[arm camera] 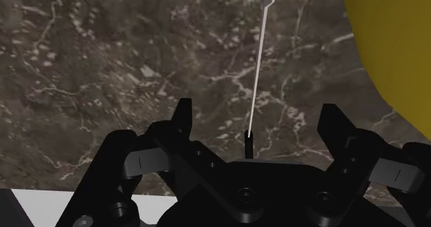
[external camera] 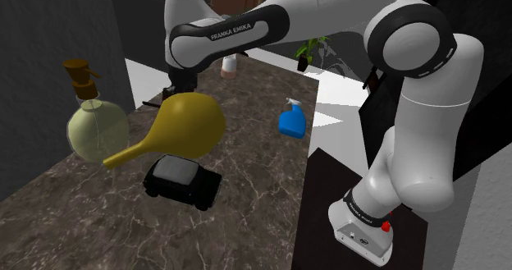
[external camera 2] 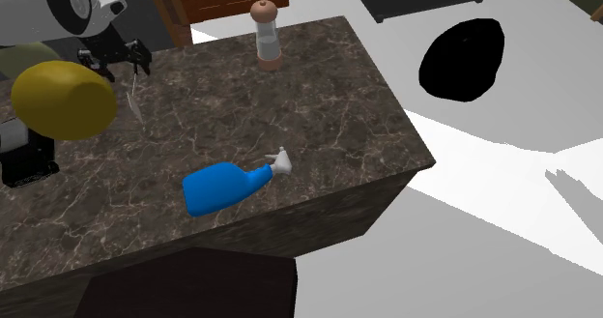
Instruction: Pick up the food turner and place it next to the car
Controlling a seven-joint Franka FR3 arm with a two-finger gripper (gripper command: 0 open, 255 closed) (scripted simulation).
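Food turner [arm camera: 259, 60]: thin, pale, lying on the marble counter [arm camera: 103, 60] just under the gripper [arm camera: 259, 110], its near end between the fingers. Fingers spread, gripping nothing (the turner's long axis runs square across their closing line, which looks favourable). Car [external camera: 182, 180] sits nearer the stand, past the yellow scoop [external camera: 189, 122].

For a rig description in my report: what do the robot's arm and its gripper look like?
The arm has rounded, glossy white shells with dark bands at the joints. One dark band carries white lettering, FRANKA EMIKA. A small red button sits near its foot. The gripper is mostly black, with two angular fingers and round fasteners on its body.
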